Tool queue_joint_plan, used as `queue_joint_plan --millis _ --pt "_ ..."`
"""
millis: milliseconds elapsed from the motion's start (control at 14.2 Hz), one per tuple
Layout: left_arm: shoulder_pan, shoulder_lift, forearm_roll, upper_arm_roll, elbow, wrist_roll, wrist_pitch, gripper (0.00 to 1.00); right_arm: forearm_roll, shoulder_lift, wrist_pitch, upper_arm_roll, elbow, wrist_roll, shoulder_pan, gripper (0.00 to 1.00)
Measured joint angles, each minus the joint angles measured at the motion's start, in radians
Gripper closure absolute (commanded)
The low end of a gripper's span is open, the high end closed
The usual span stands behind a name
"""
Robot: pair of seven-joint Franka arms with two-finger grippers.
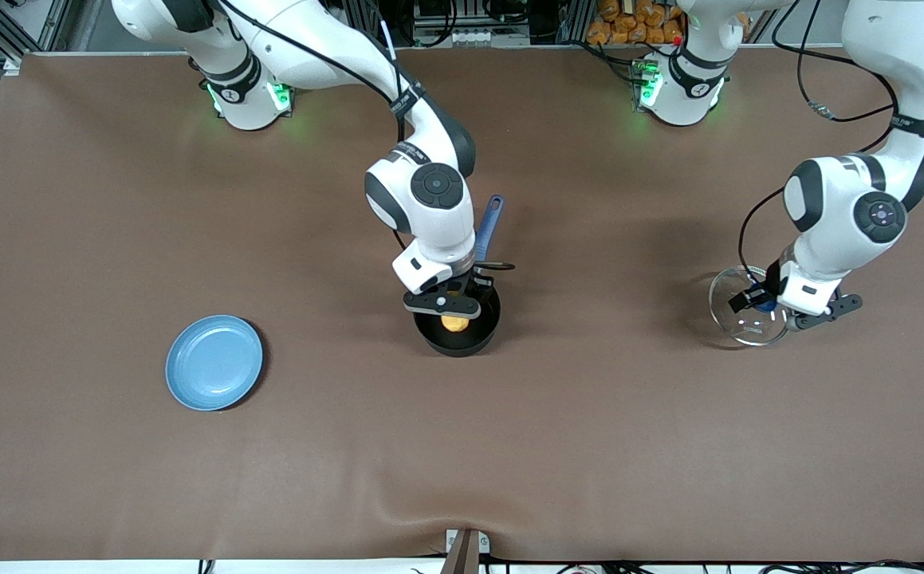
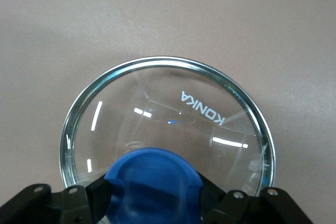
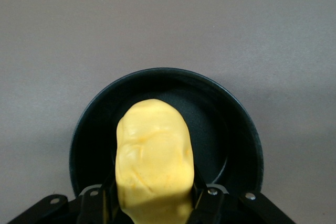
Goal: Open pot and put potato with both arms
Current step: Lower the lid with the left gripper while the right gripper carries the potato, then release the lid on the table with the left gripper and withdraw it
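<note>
Potato (image 3: 153, 161): smooth yellow oval, clamped between the fingers (image 3: 202, 203) of the right gripper (image 1: 446, 304). Its long axis runs straight out from the fingers, so the free end points down into the open mouth below. From the fingers, the drop lies directly beneath; no sideways offset shows in the right wrist view.

Pot (image 1: 457, 335): black, round, lid off, standing on the brown worktop (image 1: 462, 446) directly under the right fingers. Its blue handle (image 1: 488, 227) runs away from the front camera, passing beside the right arm's wrist. The potato hangs within the rim's outline; whether it touches the pot floor cannot be told.

Glass lid (image 1: 737, 319): clear dome with a blue knob (image 2: 152, 182), well apart from the pot toward the left arm's end of the worktop. The left gripper (image 1: 784, 307) has its fingers (image 2: 102, 195) closed on the knob, one either side. The lid is held clear of the worktop; its shadow falls offset beside it.

Plate (image 1: 214, 363): light blue, bare, toward the right arm's end, well clear of both sets of fingers.

Judgement: the right arm is the one placed for the release, since the pot is under its fingers alone; the coming move appears to turn only on parting them
</note>
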Motion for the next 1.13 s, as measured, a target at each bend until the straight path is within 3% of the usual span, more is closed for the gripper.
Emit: queue_joint_plan --millis 211,282,352,423,704,915,1127 --pt "-0.001 0.04 0.005 0.0 0.0 0.0 0.025 1.0 0.0 0.033 0.045 0.0 0.0 0.0 0.0 1.0" --pt "-0.002 0.05 0.005 0.0 0.001 0.0 0.029 0.8 -0.001 0.045 0.057 0.0 0.001 0.0 0.0 1.0" --pt "-0.002 0.056 0.005 0.0 0.001 0.0 0.031 0.26 -0.001 0.058 0.067 0.0 0.001 0.0 0.0 1.0" --pt "-0.004 0.059 0.005 0.0 0.002 0.0 0.032 0.0 -0.002 0.069 0.075 0.0 0.001 0.0 0.0 1.0" --pt "-0.021 0.056 0.006 -0.004 0.021 0.0 0.034 0.0 -0.009 0.097 0.084 -0.001 0.002 0.0 0.001 0.98" --pt "-0.025 0.021 0.006 -0.004 0.067 0.0 -0.011 0.0 -0.009 0.105 0.09 -0.002 0.002 0.0 0.001 0.54" --pt "-0.025 -0.051 0.006 -0.008 0.181 0.0 -0.236 0.0 -0.009 0.107 0.091 -0.004 0.002 0.0 0.001 0.52"
